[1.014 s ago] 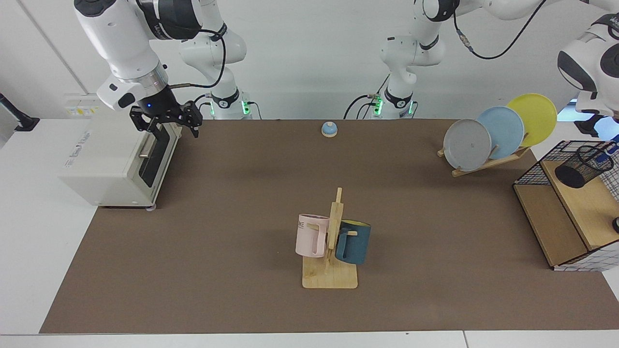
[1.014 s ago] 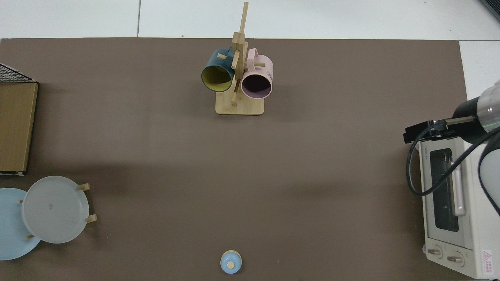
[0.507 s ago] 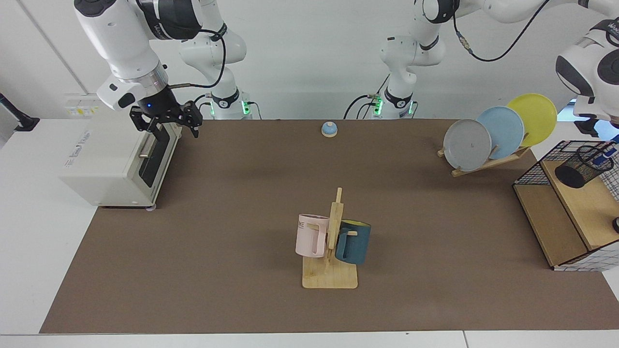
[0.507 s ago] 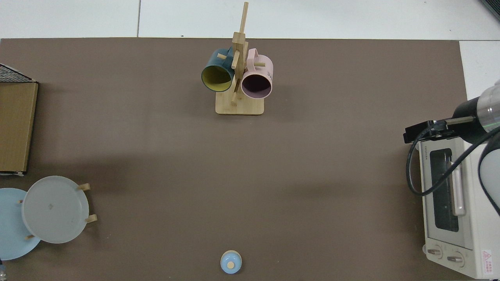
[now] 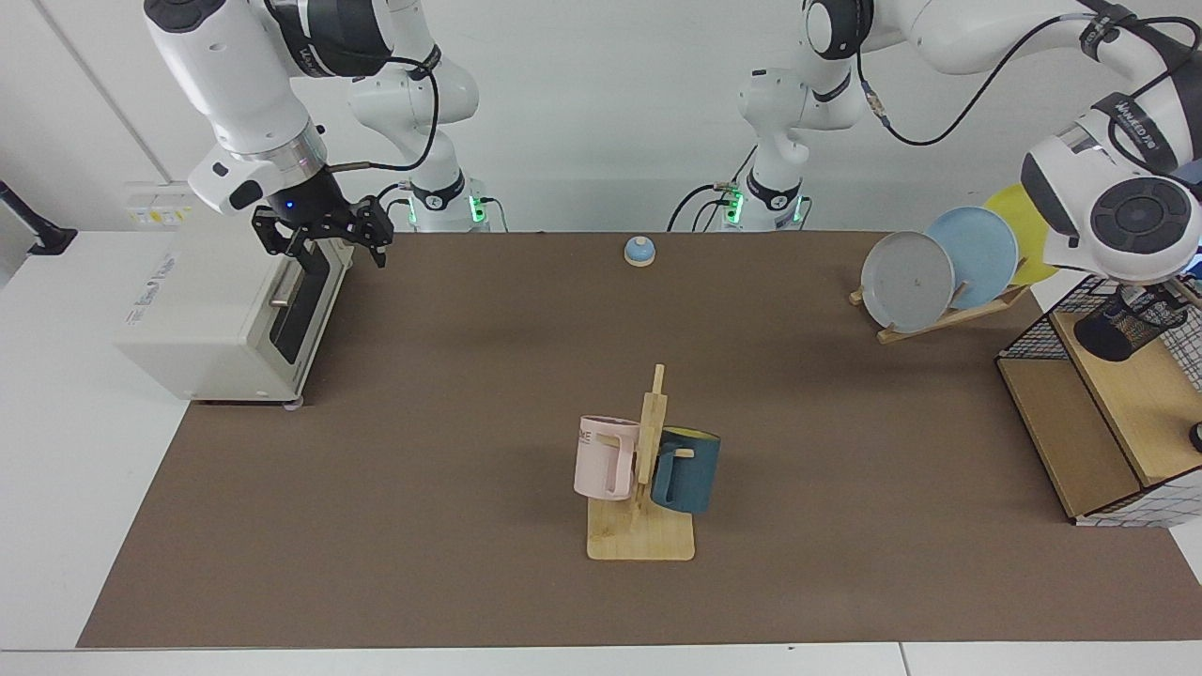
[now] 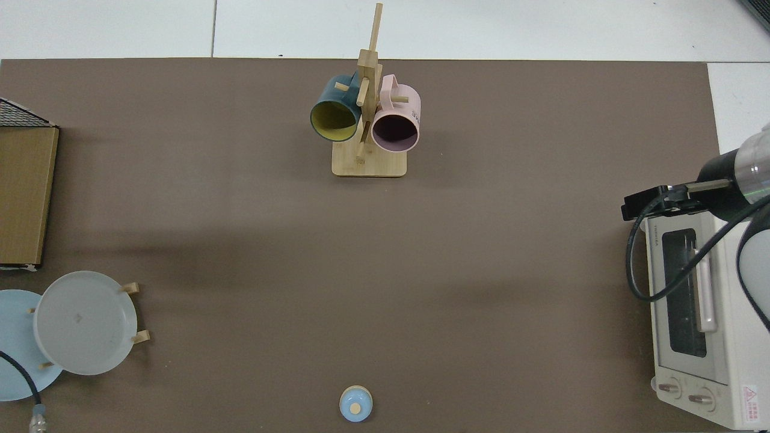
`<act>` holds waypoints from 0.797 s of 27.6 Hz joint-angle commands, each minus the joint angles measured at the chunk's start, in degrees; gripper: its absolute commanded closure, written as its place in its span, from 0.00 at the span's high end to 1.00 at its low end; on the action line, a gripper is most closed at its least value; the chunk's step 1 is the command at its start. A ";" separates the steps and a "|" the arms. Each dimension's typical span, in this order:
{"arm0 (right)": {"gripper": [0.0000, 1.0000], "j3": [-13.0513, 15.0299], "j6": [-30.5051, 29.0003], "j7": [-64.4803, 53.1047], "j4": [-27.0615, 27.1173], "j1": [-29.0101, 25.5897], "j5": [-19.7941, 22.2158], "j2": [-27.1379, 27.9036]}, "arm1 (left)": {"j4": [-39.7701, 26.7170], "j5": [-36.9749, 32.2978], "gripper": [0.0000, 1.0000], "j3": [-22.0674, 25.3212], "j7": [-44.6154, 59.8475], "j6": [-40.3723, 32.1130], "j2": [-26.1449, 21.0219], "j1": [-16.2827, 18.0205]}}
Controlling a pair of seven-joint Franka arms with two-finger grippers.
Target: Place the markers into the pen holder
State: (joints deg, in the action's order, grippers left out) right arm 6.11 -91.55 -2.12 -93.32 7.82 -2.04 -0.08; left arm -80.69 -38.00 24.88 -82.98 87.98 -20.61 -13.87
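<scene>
One brown mat (image 5: 451, 394) covers the table, and two white jointed arms work at it. The right arm waits over one boxy cream toaster oven (image 5: 225, 314) with a dark glass door; the right gripper (image 5: 324, 246), black and two-fingered, hangs by the oven's top front corner with its fingers spread and nothing between them. In the top view it shows only as a dark block (image 6: 652, 201) at the oven's corner. The left arm bends down over one black wire-grid basket frame with wooden shelves (image 5: 1108, 413); its big round white wrist (image 5: 1113, 211) hides the left gripper, so I cannot tell how those jaws stand. One small black wire-mesh cylindrical pen holder (image 5: 1122, 324) sits tilted on the upper shelf directly under that wrist, its upper part covered. The marker cannot be made out.

Three round plates, grey (image 5: 907, 280), blue (image 5: 977, 255) and yellow (image 5: 1019, 249), lean in one wooden rack; the yellow is partly hidden by the arm. Two mugs, pink (image 5: 604, 457) and dark teal (image 5: 687, 469), hang on one bamboo peg stand (image 5: 641, 535). One small blue domed bell (image 5: 639, 250) sits at the mat's far edge.
</scene>
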 commanded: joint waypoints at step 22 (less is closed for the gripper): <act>1.00 -0.40 -0.03 -0.43 -0.81 -0.61 0.11 -0.89 | -17.57 36.59 1.00 -1.15 46.48 11.51 8.39 -1.95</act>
State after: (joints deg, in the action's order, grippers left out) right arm 6.11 -91.55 -2.12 -93.32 7.82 -2.04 -0.08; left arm -93.04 -3.95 23.39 -44.73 95.47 -15.51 -15.09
